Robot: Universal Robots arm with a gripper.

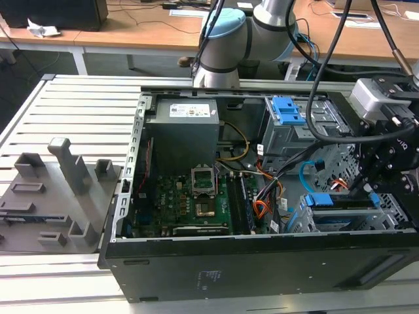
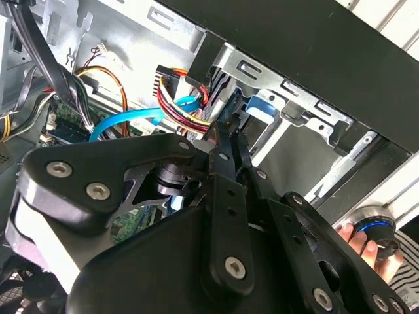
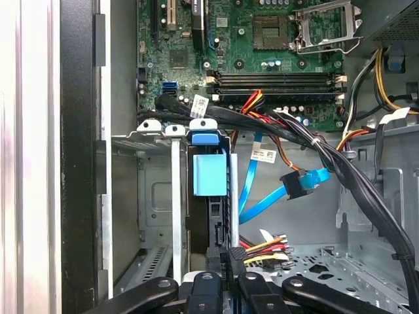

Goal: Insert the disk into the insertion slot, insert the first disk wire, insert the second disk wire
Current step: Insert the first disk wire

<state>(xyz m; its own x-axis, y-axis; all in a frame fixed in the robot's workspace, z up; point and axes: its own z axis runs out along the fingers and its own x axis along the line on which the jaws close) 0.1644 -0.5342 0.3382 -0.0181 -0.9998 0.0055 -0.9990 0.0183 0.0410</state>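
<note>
slatted metal worktop carries one open computer case. one disk in its blue carrier sits inside the insertion slot. the tool is pressed together on the black plug of the first disk wire, just beside the disk. the second disk wire hangs loose nearby, its plug free. one white label marks the power supply, its print too small to read.

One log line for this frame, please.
disk: in slot | tool: shut on first wire plug, by disk | second wire: plug free
</note>
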